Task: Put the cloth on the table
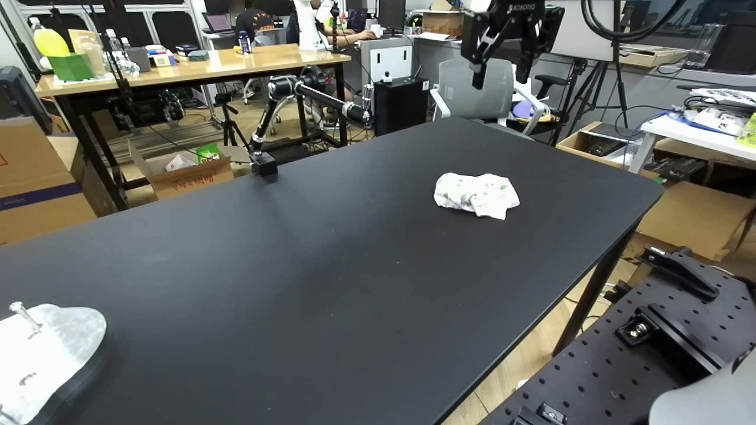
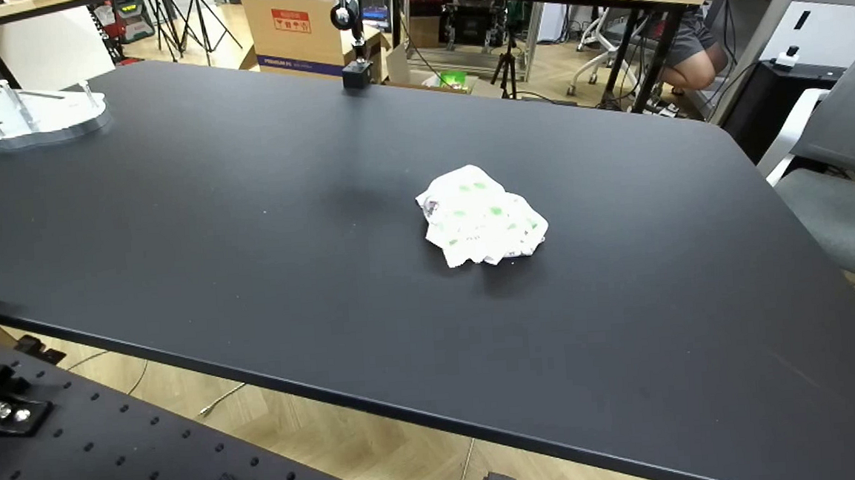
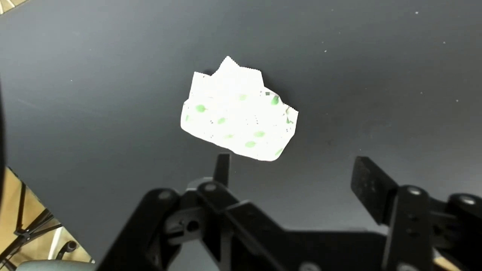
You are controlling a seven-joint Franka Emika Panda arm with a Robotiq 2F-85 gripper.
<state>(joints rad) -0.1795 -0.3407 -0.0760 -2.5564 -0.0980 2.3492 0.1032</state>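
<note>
On the black table [image 1: 331,277], a crumpled white leaf-printed cloth [image 2: 482,218] is set between long edges, the black two-fingered gripper [image 3: 292,165] held higher, jaws parted.

Creased cloth [image 1: 476,193], smooth matt table [image 1: 331,265], glossy wood-look bench [image 1: 271,61].

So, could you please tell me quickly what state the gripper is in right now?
Gripper: open, holding nothing; the cloth lies apart from it on the table.
</note>
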